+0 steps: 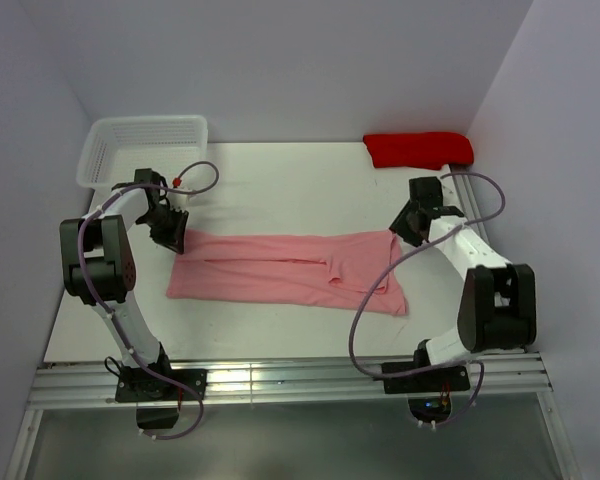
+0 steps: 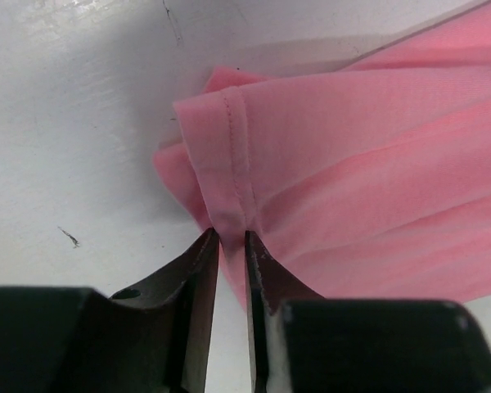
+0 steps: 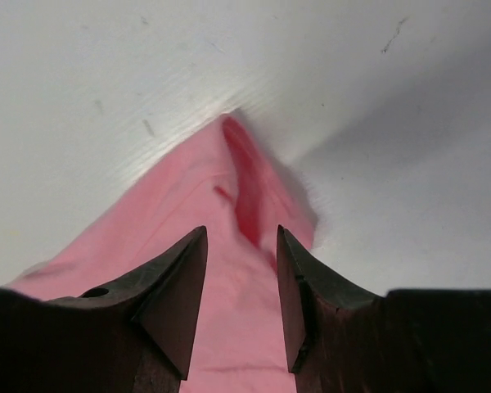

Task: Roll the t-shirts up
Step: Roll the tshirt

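A light-pink t-shirt (image 1: 280, 270) lies folded into a long band across the middle of the white table. My left gripper (image 1: 175, 238) is at the band's left end. In the left wrist view the stitched hem of the t-shirt (image 2: 352, 164) runs down between the tips of the left gripper (image 2: 231, 237), whose jaws stand a narrow gap apart. My right gripper (image 1: 405, 232) hovers at the band's upper right corner. Seen from the right wrist, the pointed corner of the t-shirt (image 3: 196, 213) lies under the right gripper (image 3: 241, 237), whose jaws are wide apart and hold nothing.
A white mesh basket (image 1: 90, 160) stands at the back left, close behind the left arm. A red folded cloth (image 1: 418, 150) lies at the back right against the wall. Walls close in the table on three sides.
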You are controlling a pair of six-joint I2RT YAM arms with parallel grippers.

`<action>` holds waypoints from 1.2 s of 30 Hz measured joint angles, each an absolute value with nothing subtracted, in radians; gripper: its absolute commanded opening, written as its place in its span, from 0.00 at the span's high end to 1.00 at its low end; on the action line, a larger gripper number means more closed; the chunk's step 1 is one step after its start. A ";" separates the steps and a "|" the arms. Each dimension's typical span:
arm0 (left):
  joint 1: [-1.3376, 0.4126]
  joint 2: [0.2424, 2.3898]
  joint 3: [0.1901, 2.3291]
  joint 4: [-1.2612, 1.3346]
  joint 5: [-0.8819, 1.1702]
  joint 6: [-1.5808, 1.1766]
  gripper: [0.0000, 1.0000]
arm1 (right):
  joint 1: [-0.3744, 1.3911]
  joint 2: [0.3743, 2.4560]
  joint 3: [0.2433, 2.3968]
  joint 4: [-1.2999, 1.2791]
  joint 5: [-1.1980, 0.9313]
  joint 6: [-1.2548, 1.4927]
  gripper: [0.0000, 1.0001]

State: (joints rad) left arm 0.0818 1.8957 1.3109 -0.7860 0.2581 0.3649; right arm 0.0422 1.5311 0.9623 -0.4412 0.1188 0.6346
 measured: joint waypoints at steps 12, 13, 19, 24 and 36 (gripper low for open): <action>0.082 1.895 1.306 -0.786 0.265 0.365 0.62 | 0.193 1.136 0.726 -0.504 0.107 0.728 0.56; 0.082 1.895 1.306 -0.786 0.265 0.364 0.61 | 0.220 1.118 0.704 -0.520 0.108 0.741 0.56; 0.081 1.891 1.305 -0.786 0.265 0.364 0.59 | 0.276 1.025 0.619 -0.573 0.124 0.802 0.56; 0.080 1.886 1.305 -0.786 0.265 0.364 0.59 | 0.292 1.055 0.596 -0.578 0.134 0.830 0.56; 0.070 1.886 1.305 -0.786 0.264 0.363 0.60 | 0.299 1.145 0.555 -0.542 0.153 0.860 0.90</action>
